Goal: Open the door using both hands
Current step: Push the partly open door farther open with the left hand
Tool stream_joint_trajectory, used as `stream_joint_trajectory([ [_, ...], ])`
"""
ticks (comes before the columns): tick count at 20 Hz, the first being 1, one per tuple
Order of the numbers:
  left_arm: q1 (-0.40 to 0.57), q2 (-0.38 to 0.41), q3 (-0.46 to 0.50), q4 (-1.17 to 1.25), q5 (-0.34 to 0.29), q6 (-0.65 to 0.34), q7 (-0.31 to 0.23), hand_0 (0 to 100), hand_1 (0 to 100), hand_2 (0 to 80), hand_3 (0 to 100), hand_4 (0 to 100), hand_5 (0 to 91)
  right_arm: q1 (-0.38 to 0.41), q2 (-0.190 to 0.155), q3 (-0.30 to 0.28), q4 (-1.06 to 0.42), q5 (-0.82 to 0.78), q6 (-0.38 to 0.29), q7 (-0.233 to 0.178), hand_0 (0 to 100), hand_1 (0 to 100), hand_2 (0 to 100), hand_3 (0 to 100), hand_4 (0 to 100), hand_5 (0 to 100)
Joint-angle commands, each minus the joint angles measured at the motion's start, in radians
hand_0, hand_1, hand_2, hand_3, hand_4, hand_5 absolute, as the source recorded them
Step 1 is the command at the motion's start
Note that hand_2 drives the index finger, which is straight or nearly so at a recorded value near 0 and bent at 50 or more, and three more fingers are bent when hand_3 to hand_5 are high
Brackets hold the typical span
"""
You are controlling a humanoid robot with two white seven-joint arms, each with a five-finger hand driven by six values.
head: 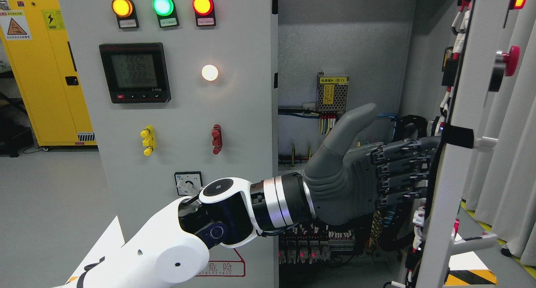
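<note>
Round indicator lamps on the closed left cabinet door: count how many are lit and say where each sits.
4. Along the top: amber lamp, green lamp, red lamp. A white lamp glows lower, right of the meter. None seem hidden.

Illumination is bright and even, with no single source visible; glare is produced by the white indicator lamp [210,72], whose halo is confined to the grey cabinet panel [243,112] right around it; the upper cabinet interior [343,32] is shaded; focus is held sharp throughout; slight edge distortion is observed.
</note>
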Motion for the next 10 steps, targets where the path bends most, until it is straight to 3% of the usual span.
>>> stream_joint_trajectory([
  [1,0.002,-0.125,-0.009,0.037,-0.062,0.001,0.010,0,0,0.0,10,0,0.0,0.000,0.014,0.028,-0.001,0.000,-0.001,-0.001,21,10,0,0,0,0],
  [4,0.004,-0.163,-0.029,0.040,-0.103,0.001,0.031,0,0,0.0,10,0,0.0,0.000,0.014,0.031,-0.001,0.000,-0.001,0.000,21,10,0,0,0,0],
  [7,0.006,-0.188,-0.050,0.040,-0.134,-0.002,0.144,0,0,0.0,10,0,0.0,0.000,0.014,0.029,-0.002,0.002,-0.002,0.000,21,10,0,0,0,0],
  [10,0.004,-0.212,-0.051,0.046,-0.134,-0.002,0.152,0,0,0.0,10,0,0.0,0.000,0.014,0.015,-0.002,0.000,-0.002,0.000,21,10,0,0,0,0],
])
